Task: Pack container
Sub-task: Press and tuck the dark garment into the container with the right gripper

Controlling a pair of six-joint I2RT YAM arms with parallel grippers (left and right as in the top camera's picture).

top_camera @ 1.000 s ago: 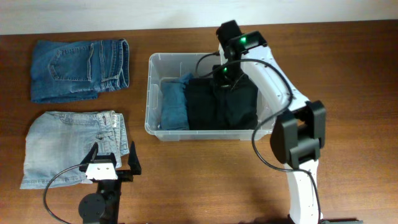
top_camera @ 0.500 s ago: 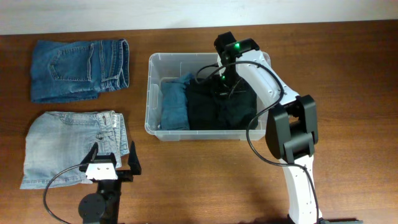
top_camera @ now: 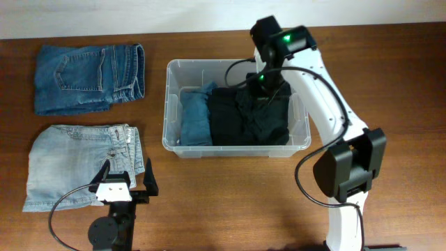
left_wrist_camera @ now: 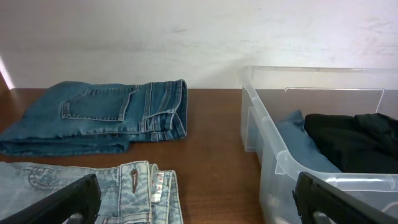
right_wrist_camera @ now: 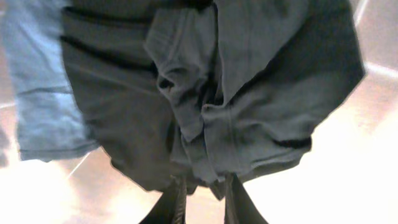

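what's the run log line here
container: part filled | right end effector: at black garment | left end effector: open

Right claw [right_wrist_camera: 203,190] cut off at bottom edge — blurred, container [left_wrist_camera: 373,182] cropped at right

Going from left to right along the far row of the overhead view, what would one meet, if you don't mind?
Folded dark blue jeans → left wall of the clear container → blue garment → black garment.
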